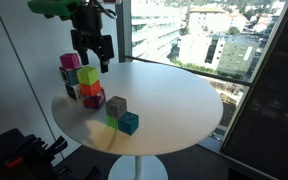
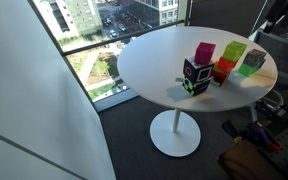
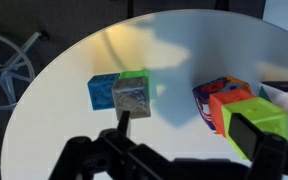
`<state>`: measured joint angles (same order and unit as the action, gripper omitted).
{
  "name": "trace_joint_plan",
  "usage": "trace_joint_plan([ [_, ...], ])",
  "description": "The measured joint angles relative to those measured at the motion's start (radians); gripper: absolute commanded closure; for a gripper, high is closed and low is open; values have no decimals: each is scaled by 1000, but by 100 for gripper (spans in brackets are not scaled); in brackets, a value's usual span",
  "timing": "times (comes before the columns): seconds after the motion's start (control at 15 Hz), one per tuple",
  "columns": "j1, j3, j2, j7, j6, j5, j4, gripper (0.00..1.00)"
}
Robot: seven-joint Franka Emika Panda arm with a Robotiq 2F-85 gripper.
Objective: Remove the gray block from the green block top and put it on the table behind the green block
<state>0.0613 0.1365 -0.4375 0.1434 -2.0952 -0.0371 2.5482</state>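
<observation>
End effector (image 1: 91, 52): one, hanging over the multicoloured cluster, fingers spread wide, nothing held between them.
Gray block (image 3: 132, 99): one patterned cube, and there it sits, square on top of the green block.
Green block (image 3: 135, 75): one pale lime cube underneath; the wrist view shows only its far edge.
Teal-blue cube (image 3: 102, 91): one, on the table tight against that pair.
Multicoloured cluster (image 1: 81, 80): pink, green and orange cubes in two stacks side by side; exact count unclear.
Table (image 2: 154, 60): one, round, smooth white top on a single pedestal.
</observation>
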Motion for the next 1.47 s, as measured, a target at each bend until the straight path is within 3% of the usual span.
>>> trace_joint_plan([
  [1.47,15,12,68,1,-35,-46,6,0],
])
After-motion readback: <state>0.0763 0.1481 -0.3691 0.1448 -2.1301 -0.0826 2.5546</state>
